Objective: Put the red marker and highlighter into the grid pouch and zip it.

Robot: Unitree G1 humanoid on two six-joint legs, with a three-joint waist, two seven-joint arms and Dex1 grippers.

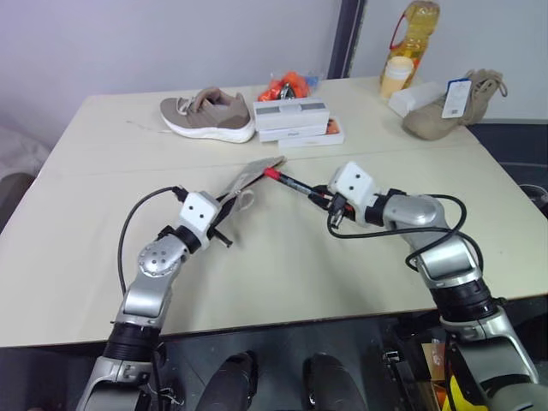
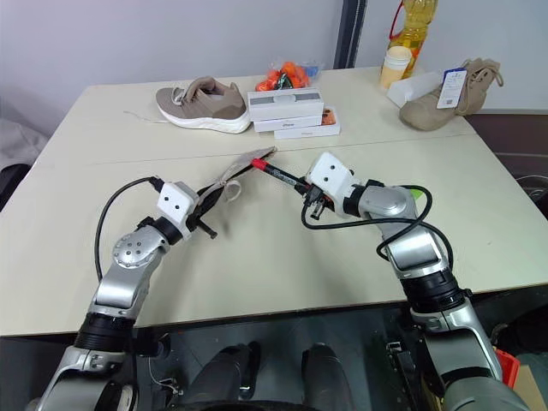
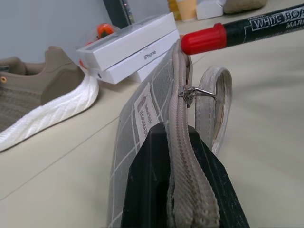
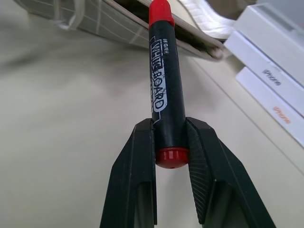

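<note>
Here the left gripper (image 3: 183, 190) is clenched on the zipper edge of the flat grey grid-lined fabric pouch (image 3: 142, 118), lifted off the beige table (image 1: 282, 265). The right gripper (image 4: 171, 142) clamps the black-barrelled red-capped marker (image 4: 164, 90), cap at the pouch's mouth; the pouch's inside stays hidden.

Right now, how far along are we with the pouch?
Done: left gripper holds the pouch up; right gripper grips the marker. In hand: its red cap sits at the pouch mouth, not yet inside. Left: marker in, the highlighter, zipping.
</note>
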